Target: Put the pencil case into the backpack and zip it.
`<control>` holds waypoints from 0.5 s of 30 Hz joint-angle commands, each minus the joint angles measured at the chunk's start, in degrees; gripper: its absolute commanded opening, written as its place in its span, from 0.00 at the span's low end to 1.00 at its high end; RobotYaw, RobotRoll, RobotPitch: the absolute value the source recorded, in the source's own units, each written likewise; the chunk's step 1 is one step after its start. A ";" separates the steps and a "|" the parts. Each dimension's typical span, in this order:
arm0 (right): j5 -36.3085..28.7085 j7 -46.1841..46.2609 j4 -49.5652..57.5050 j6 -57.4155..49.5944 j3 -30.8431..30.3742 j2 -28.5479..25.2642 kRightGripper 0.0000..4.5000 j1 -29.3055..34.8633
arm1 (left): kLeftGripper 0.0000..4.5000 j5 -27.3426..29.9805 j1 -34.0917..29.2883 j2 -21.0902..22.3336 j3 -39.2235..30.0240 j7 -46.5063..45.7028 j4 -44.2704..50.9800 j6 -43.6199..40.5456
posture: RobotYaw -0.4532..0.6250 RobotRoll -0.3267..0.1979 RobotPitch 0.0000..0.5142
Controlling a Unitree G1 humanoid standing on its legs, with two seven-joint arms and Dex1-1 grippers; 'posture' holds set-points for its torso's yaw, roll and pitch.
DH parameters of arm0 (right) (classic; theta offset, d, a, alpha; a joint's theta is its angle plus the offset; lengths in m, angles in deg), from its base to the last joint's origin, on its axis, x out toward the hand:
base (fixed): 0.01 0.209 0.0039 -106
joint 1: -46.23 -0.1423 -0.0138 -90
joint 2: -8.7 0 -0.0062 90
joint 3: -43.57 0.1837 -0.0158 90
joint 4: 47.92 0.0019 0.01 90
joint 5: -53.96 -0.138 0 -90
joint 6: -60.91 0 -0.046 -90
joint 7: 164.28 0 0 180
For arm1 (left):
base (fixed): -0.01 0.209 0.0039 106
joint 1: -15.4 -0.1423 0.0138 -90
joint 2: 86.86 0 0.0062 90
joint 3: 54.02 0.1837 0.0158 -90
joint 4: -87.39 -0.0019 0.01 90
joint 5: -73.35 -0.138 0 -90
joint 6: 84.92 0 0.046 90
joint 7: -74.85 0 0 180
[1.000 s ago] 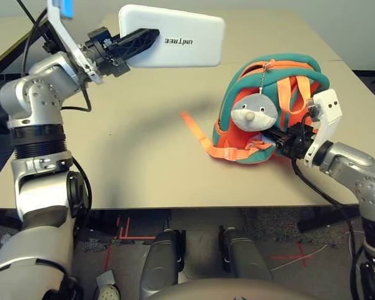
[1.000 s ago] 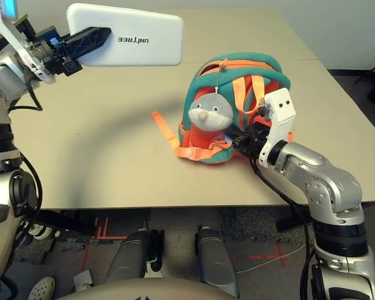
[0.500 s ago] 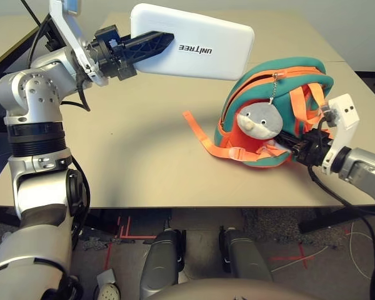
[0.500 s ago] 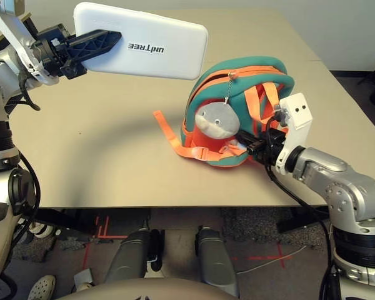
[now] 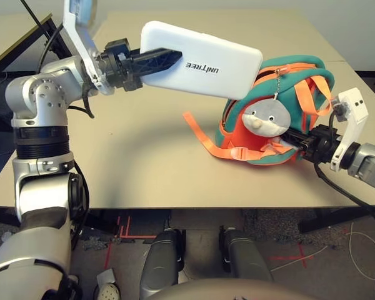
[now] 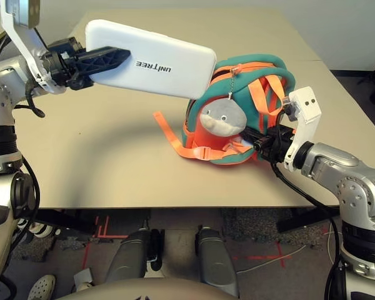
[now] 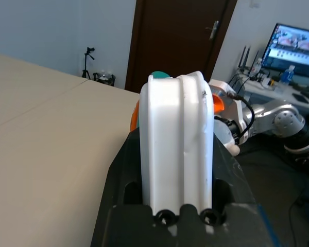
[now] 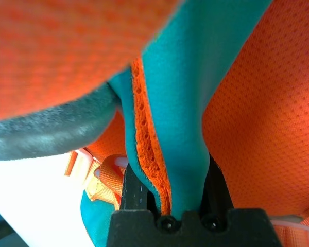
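Note:
The white pencil case [image 5: 203, 60] with dark lettering hangs in the air, tilted down to the right, its far end over the backpack's top left. My left gripper [image 5: 155, 60] is shut on its near end; the wrist view shows the pencil case [image 7: 179, 139] edge-on between the black fingers [image 7: 121, 180]. The orange and teal backpack [image 5: 298, 78] stands on the table right of centre, its zip gaping along the top, a grey plush animal [image 5: 267, 117] dangling in front. My right gripper [image 5: 300, 145] is shut on the backpack's lower right edge, pinching teal trim [image 8: 177, 149].
The beige table [image 5: 125, 156] has open room left of and in front of the backpack. An orange strap [image 5: 199, 134] trails from the backpack to the left across the table. The table's right edge is close behind my right arm.
My left arm has carried the pencil case right and down until its end overlaps the backpack's top. My right gripper has drawn the backpack's edge slightly to the right.

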State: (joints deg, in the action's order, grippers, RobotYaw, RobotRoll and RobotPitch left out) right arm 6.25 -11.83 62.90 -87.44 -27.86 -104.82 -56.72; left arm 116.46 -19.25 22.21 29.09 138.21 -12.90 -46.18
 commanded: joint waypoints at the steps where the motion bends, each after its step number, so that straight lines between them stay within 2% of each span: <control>1: -1.57 0.16 -1.08 -1.45 1.95 -0.15 0.05 -0.49 | 0.28 -2.07 -0.69 0.48 2.73 1.54 1.28 1.73 | 0.23 0.62 0.21; 8: -5.61 -0.32 -0.95 -2.59 2.87 0.07 0.05 -1.10 | 0.28 -6.17 -0.37 -0.31 6.78 1.92 1.52 5.15 | 0.22 0.62 0.21; 15: -8.56 -0.73 -0.33 -2.54 2.66 0.78 0.05 -1.13 | 0.28 -8.17 -0.44 -3.18 9.20 1.24 2.15 7.29 | 0.22 0.62 0.21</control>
State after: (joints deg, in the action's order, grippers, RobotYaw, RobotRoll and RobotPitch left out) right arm -1.23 -12.29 62.26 -89.65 -25.90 -104.43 -57.83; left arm 108.91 -19.54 19.36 37.48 139.18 -12.39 -40.13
